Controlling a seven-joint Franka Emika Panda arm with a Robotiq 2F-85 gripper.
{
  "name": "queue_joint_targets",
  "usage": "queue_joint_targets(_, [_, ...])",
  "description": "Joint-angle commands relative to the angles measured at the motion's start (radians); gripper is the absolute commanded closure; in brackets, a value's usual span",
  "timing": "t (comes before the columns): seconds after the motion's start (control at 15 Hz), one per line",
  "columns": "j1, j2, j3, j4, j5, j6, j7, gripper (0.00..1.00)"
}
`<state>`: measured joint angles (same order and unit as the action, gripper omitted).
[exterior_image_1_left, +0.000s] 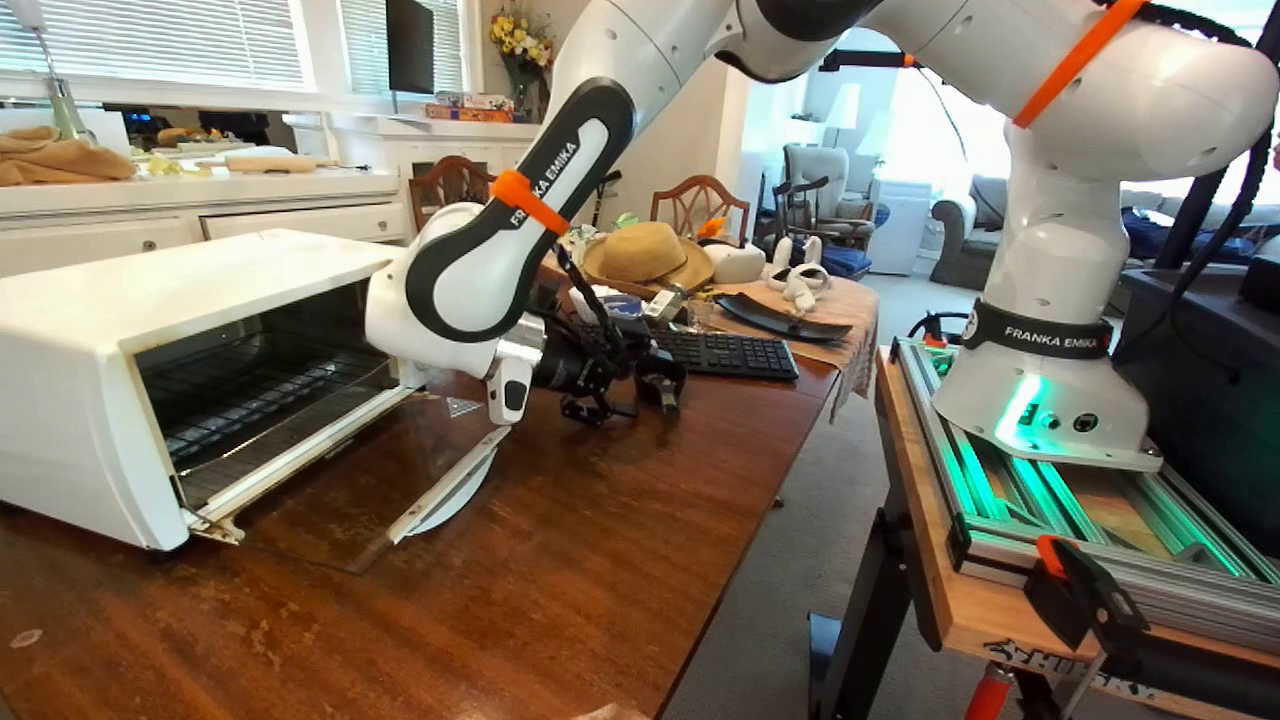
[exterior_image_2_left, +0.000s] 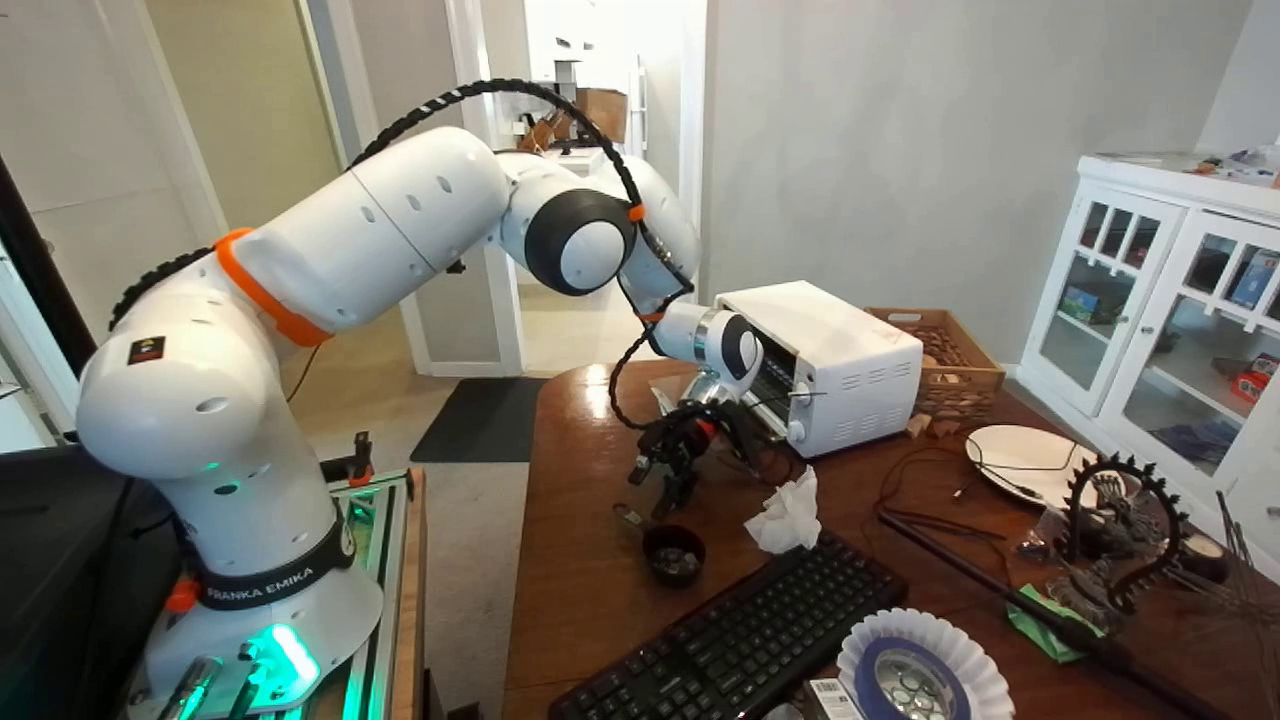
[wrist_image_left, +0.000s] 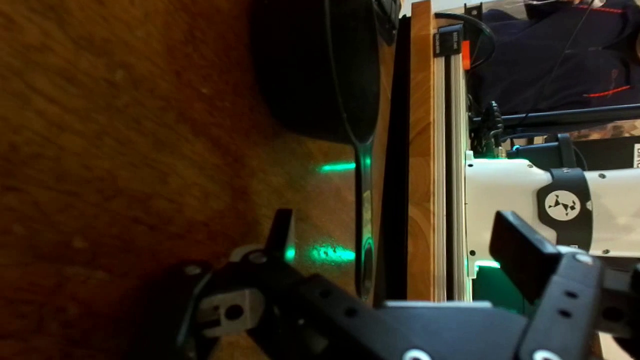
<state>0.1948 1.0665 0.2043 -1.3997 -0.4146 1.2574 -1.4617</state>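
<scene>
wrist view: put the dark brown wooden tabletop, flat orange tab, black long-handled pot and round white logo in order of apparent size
1. Dark brown wooden tabletop
2. Black long-handled pot
3. Round white logo
4. Flat orange tab
Nearness to the camera may enlarge the pot; this ranks only how they look.

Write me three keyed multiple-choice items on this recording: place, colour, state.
1. What is the small, round black pot on? A floor; B brown wooden table; C keyboard.
2. What colour is the boxy toaster oven? A white; B red; C green.
3. The black two-fingered gripper is: A shut on the pot; B shut, empty; C open, empty.
1 B: an exterior view shows it there. 2 A: white casing in both exterior views. 3 C: the wrist view shows jaws apart, gripping nothing.
</scene>
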Motion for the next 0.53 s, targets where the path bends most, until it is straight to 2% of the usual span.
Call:
queue_joint_targets(0.0, [0.001,0.001,0.002,-0.001,0.000,0.000,0.003,0.00])
queue_joint_targets(0.47, [-0.009,0.005,-0.004,-0.004,-0.001,-0.006,-0.007,0.00])
